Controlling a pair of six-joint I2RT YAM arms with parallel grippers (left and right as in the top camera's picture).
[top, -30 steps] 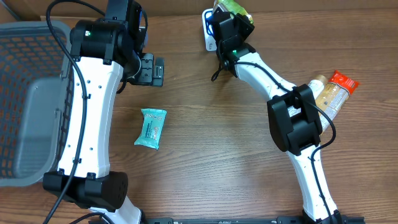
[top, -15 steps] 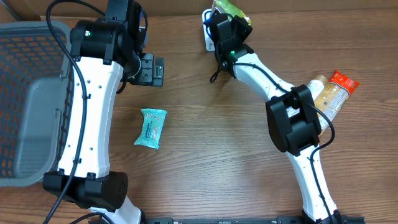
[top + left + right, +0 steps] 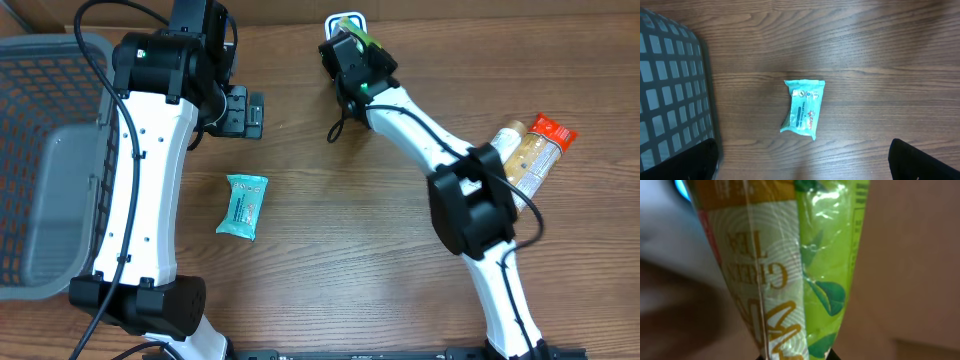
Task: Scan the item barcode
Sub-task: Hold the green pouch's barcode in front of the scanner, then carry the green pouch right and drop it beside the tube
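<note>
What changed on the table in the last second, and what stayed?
The right gripper, shut on the green tea packet, swung a little downward in the overhead view, uncovering the upper part of the white and blue device. The open left gripper, the teal packet and the basket stayed.

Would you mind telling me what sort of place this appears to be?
Probably a mock shop checkout on a wooden table: a grey basket, a likely scanner, and packaged goods like the green tea packet.

I see open bench (image 3: 340, 265) across the middle, with the teal packet (image 3: 242, 206) and basket (image 3: 40, 170) toward 9 o'clock, bottles (image 3: 530, 150) at 3 o'clock and the scanner (image 3: 347, 20) at 12 o'clock standing in the way.
</note>
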